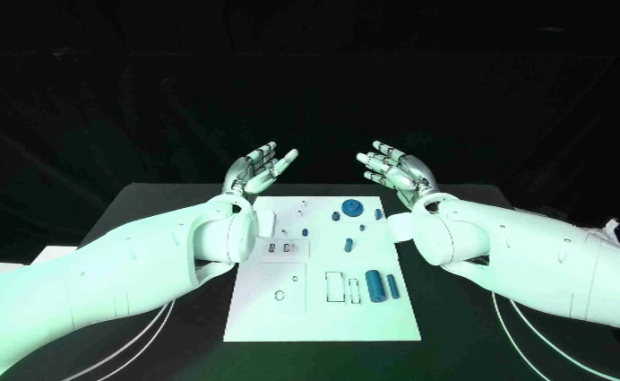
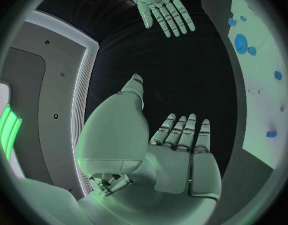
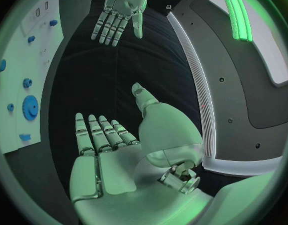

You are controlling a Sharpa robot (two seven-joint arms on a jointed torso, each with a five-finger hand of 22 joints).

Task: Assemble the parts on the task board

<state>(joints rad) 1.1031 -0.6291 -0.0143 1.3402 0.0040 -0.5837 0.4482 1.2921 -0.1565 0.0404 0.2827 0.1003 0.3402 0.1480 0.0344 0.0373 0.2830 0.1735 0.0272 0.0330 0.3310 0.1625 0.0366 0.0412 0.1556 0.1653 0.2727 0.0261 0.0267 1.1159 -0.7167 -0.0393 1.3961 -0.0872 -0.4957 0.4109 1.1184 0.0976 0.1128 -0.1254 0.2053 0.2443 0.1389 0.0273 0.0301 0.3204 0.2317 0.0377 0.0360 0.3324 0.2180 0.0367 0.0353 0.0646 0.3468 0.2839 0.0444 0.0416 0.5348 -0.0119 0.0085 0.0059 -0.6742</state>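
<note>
Hovering empty and spread-fingered beyond the far edge of the flat white task board [image 1: 323, 309], the left hand [image 1: 257, 168] and right hand [image 1: 398, 168] face small, light, rigid blue plastic parts [image 1: 376, 285] lying on it, probably best pinched by their sides.

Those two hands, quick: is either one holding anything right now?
Left hand: open, fingers apart, holding nothing, raised beyond the task board.
Right hand: open, fingers apart, holding nothing, also off the board.
</note>
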